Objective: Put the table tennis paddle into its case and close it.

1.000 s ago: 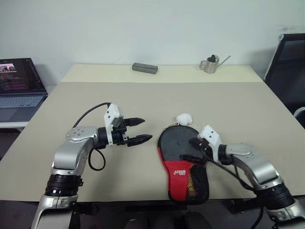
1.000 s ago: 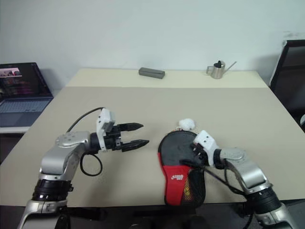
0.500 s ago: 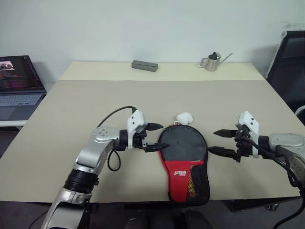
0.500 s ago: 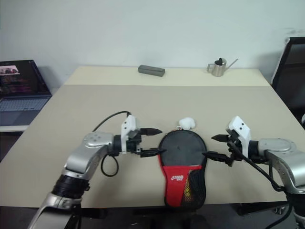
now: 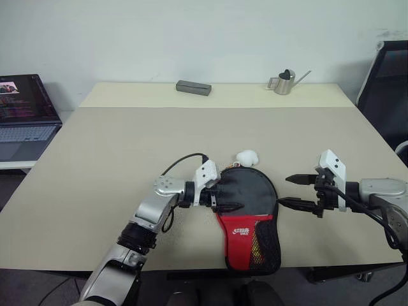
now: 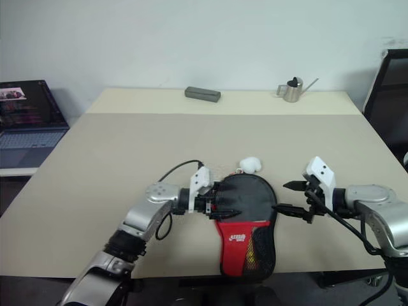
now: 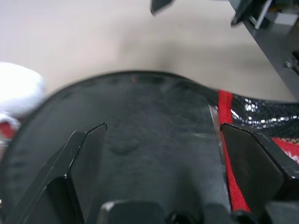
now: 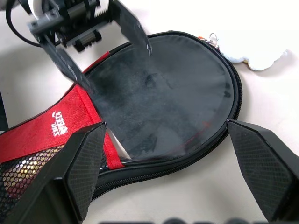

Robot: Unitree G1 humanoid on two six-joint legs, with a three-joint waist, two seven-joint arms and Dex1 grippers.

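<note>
The case (image 5: 245,210) lies flat near the table's front edge, with its round black part away from me and its red panel and mesh pocket (image 5: 266,245) toward me. The paddle is hidden from view. My left gripper (image 5: 231,196) reaches in from the left, low over the round black fabric (image 7: 140,121). It is open, with one finger (image 7: 86,154) on either side of a stretch of fabric and nothing held. My right gripper (image 5: 288,190) hovers just right of the case, open and empty. A small white lump (image 5: 246,157) sits at the case's far rim.
At the table's (image 5: 115,140) far edge stand a grey box (image 5: 193,88) and a small metal watering can (image 5: 282,83). A laptop (image 5: 25,115) sits on a lower surface to the left. A black chair (image 5: 390,76) is at the right.
My left gripper has swung right and down, from beside the case to over its round part. My right gripper came off the case to the right, then held still.
</note>
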